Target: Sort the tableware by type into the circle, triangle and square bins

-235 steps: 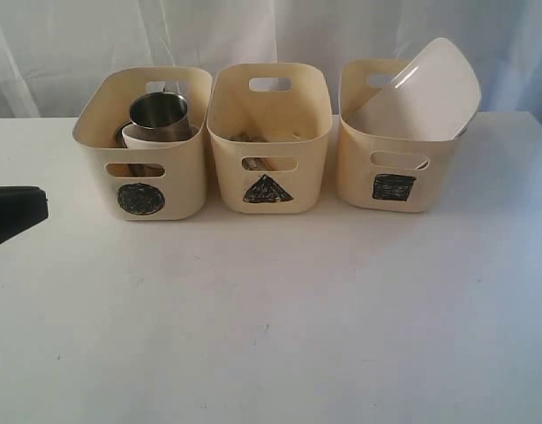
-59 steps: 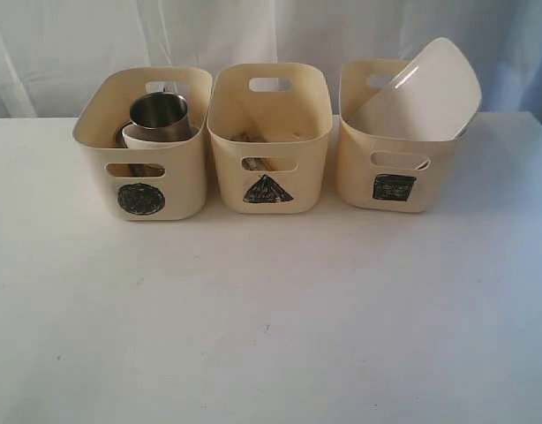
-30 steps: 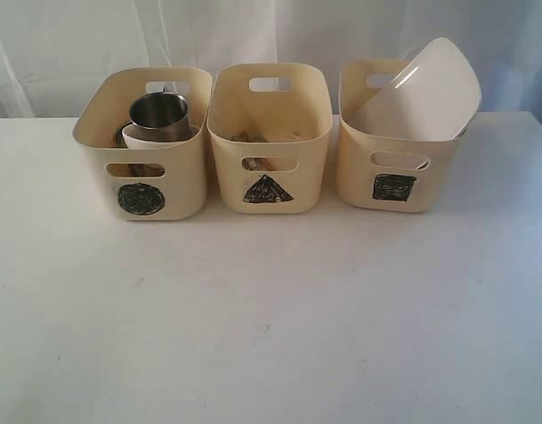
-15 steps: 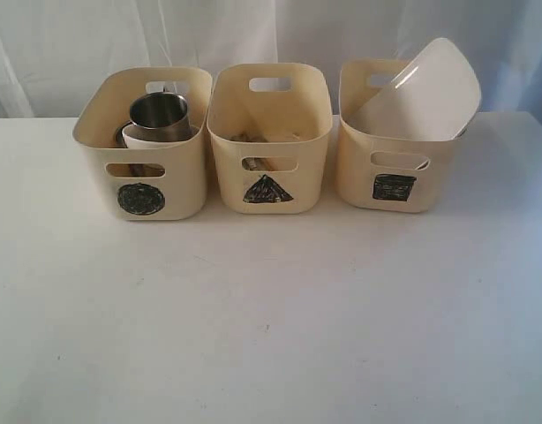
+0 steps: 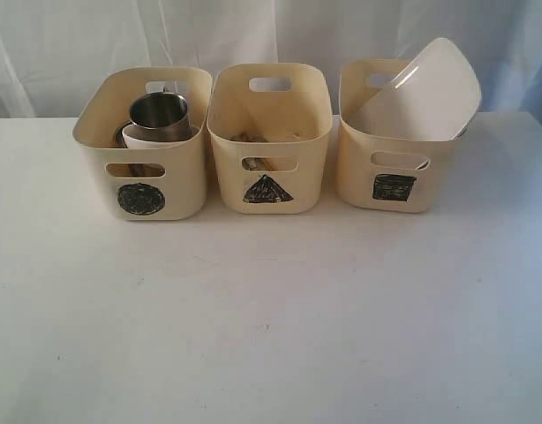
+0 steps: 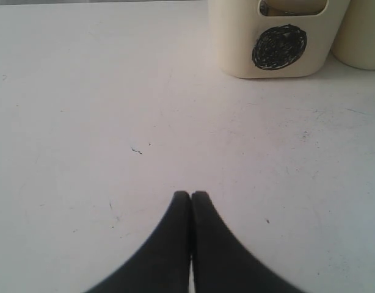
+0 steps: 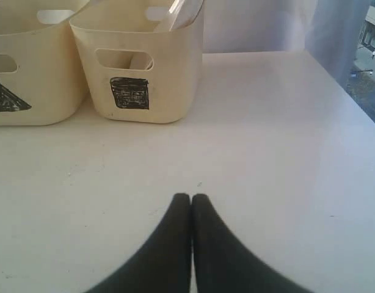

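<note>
Looks pretty much done to me. The three bins sit in a row near the far edge of the table (image 5: 271, 318), and the rest of the tabletop has nothing left to pick up. The circle bin (image 5: 140, 168), closest to the left edge, has a steel mug (image 5: 159, 117) sitting upright on top of a small white bowl (image 5: 146, 138). There's more steel tucked behind it that I can't really make out. The triangle bin (image 5: 269, 132) in the middle has what look like wooden chopsticks (image 5: 250, 139) lying low inside. I'd guess the cutlery is down there too, but it's hidden by the bin wall. The square bin (image 5: 390, 163), towards the right edge, holds the large white square plate (image 5: 425, 93), tilted and sticking out well above the rim. Both arms are pulled back: the left gripper (image 6: 191, 195) is closed with nothing in it, hovering over bare table in front of the circle bin, and the right gripper (image 7: 191, 196) is the same in front of the square bin. Compared with the earliest exterior shot, the only change I can spot is that the dark bit of arm poking in at the left edge is gone. Bins and contents haven't budged.
</note>
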Robot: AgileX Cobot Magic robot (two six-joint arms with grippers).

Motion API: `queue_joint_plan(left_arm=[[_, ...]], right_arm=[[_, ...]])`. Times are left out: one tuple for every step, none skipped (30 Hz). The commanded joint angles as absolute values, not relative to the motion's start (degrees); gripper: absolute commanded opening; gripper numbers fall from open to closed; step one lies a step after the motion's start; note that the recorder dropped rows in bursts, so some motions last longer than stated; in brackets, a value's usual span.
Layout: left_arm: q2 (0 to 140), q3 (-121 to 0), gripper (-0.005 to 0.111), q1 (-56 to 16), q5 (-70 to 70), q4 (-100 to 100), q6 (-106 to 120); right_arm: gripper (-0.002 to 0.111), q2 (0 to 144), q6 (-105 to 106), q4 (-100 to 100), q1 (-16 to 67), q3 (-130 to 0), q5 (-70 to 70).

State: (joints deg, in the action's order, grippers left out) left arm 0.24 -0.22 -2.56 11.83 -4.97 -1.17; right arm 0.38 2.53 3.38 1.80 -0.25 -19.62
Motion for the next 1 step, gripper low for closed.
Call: queue_joint_plan(left_arm=[[0.00, 0.00, 0.000, -2.30, 11.62, -5.17, -1.34]], right_arm=[[0.000, 0.00, 2.83, 2.96, 1.59, 0.00, -19.26]])
